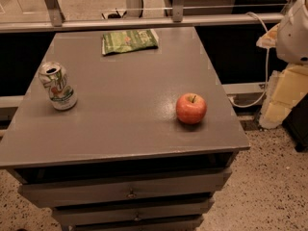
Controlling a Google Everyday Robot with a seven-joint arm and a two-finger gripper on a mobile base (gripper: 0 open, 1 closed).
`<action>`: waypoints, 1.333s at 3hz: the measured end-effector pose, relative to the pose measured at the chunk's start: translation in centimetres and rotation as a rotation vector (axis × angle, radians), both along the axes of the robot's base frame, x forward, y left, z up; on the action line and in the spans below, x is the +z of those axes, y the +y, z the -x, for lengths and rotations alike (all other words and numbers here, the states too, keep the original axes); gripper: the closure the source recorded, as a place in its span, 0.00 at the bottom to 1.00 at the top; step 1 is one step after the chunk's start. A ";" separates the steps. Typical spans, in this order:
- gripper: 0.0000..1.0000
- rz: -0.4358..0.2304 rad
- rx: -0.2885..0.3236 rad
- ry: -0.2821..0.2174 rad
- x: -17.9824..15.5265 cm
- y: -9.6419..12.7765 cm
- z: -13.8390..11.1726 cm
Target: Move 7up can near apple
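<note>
The 7up can [57, 86] stands upright near the left edge of the grey table [130, 129]; it is silver-white with green and red markings and an opened metal top. The red-orange apple [191, 108] sits at the right front of the table, stem up, far from the can. My gripper [272, 36] is at the right edge of the view, beside the white arm housing [294, 28]. It is off the table and well above and to the right of the apple. It holds nothing that I can see.
A flat green snack bag [129, 41] lies at the back middle of the table. Drawers [130, 192] sit under the tabletop. A rail [144, 23] runs behind the table. A white cable [263, 76] and my cream gripper finger are to the right, over speckled floor.
</note>
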State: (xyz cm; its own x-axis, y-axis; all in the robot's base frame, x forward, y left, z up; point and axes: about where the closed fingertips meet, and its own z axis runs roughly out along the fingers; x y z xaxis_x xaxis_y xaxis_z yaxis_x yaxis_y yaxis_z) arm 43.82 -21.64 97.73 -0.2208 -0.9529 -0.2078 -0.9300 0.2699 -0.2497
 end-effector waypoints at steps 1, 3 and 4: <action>0.00 0.000 0.000 0.000 0.0 0.0 0.0; 0.00 -0.222 0.119 0.012 -2.2 6.5 -3.1; 0.00 -0.389 0.222 0.013 -3.3 12.9 -5.2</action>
